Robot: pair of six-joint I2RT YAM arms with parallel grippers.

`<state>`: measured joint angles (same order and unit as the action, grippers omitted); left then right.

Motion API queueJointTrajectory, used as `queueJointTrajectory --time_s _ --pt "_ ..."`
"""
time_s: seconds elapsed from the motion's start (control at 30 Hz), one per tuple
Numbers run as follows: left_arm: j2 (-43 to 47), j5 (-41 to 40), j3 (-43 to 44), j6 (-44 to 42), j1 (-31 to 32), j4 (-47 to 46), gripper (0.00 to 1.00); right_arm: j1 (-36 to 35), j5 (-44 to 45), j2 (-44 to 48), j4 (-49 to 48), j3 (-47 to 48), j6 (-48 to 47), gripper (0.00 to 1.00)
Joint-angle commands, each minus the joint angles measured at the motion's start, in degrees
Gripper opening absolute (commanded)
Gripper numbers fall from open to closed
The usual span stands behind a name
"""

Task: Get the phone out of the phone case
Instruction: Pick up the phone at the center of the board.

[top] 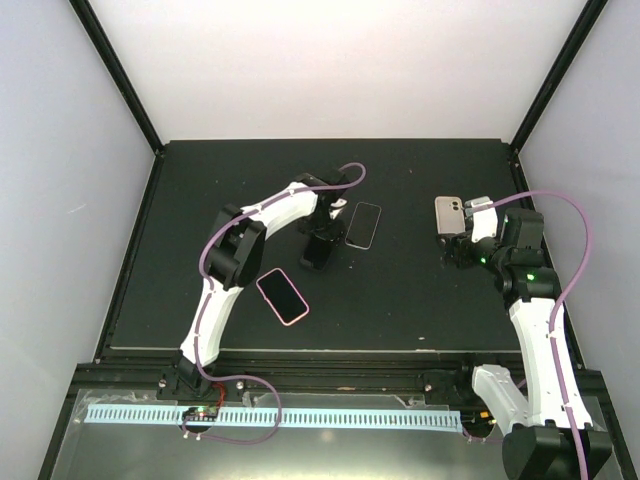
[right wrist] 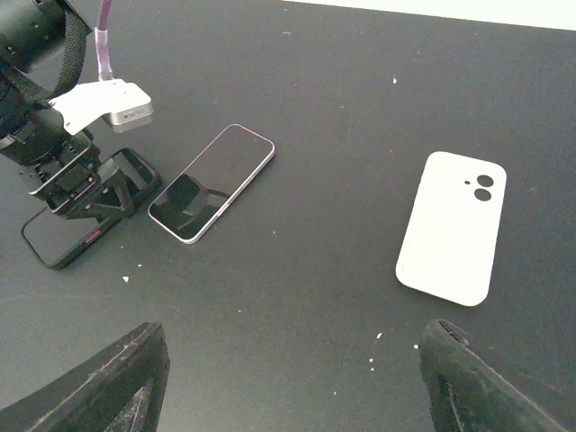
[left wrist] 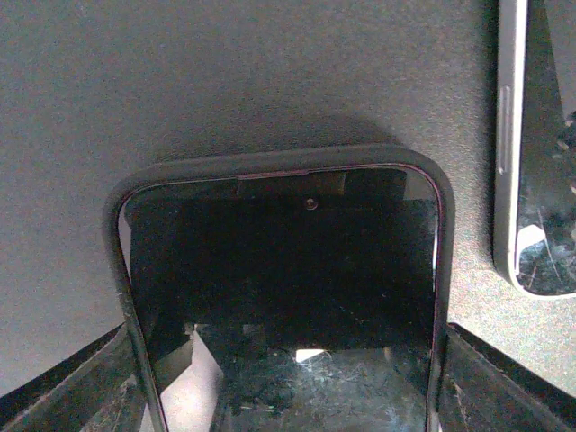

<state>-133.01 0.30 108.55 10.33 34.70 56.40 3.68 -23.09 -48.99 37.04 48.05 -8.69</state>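
The black table [top: 400, 310] carries everything. Near its centre the left gripper [top: 318, 250] has its fingers [left wrist: 504, 378] pressed against both long edges of the black case [left wrist: 270, 166], which lies flat with the phone [left wrist: 288, 270] inside. At 3 o'clock the right gripper [right wrist: 292, 391] hangs spread wide, holding nothing. A white phone [right wrist: 452, 227] lies back-up near it. A pink-cased phone [top: 282, 296] lies at 7 o'clock of the black case, and a bare phone [top: 364, 224] at 2 o'clock.

Black table [top: 400, 300]: black-cased phone [left wrist: 288, 297], silver-edged phone [top: 364, 224] beside, pink-cased phone [top: 282, 296], white phone [right wrist: 452, 227] face-down.
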Motion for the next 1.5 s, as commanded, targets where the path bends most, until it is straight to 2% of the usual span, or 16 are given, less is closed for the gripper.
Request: queueJointTrajectory --time_s 0.0,0.1,0.2,0.33,0.43,0.53,0.63,0.77,0.9,1.07,1.27,1.47 --pt "-1.81 1.83 -0.66 0.33 -0.49 3.58 0.72 0.08 -0.14 0.5 0.18 -0.05 -0.52 0.77" --pt "1.92 0.85 -2.76 1.32 -0.2 3.07 0.63 0.06 0.23 0.39 -0.14 -0.2 -0.54 0.77" --pt "9.73 0.72 -8.64 2.77 0.77 -1.26 0.6 0.08 -0.07 -0.06 -0.33 -0.38 -0.83 0.76" --pt "21.93 7.72 -18.13 5.08 2.54 -12.11 0.55 0.08 -0.33 -0.69 -0.88 -0.09 -1.5 0.73" --pt "29.14 10.32 -22.67 7.93 5.15 -18.6 0.51 0.0 -7.86 -0.05 0.46 0.64 -4.72 0.67" --pt "36.46 8.89 -28.3 11.68 8.24 -26.42 0.5 -1.36 -13.94 0.45 0.43 1.02 -3.32 0.61" --pt "44.21 7.12 -36.3 18.08 10.12 -39.49 0.48 -6.73 -14.82 -1.51 1.55 3.61 -2.96 0.56" --pt "52.57 2.26 -46.52 28.45 11.08 -54.93 0.47 -12.61 -13.38 -5.5 1.02 8.15 1.6 0.56" --pt "56.4 -3.83 -53.34 35.6 13.12 -64.2 0.49 -17.23 -11.43 -7.34 -4.12 7.39 5.53 0.57" --pt "58.93 -9.7 -56.76 38.84 15.08 -69.31 0.48 -25.26 -8.74 -10.93 -5.07 9.22 6.82 0.59" --pt "61.77 -13.56 -57.69 39.21 16.22 -69.9 0.47 -32.84 -4.63 -14.65 -6.32 10.13 8.03 0.59" --pt "63.61 -16.66 -58.96 39.92 17.35 -70.39 0.47 -36.76 -1.0 -19.35 -6.42 12.83 6.6 0.49"
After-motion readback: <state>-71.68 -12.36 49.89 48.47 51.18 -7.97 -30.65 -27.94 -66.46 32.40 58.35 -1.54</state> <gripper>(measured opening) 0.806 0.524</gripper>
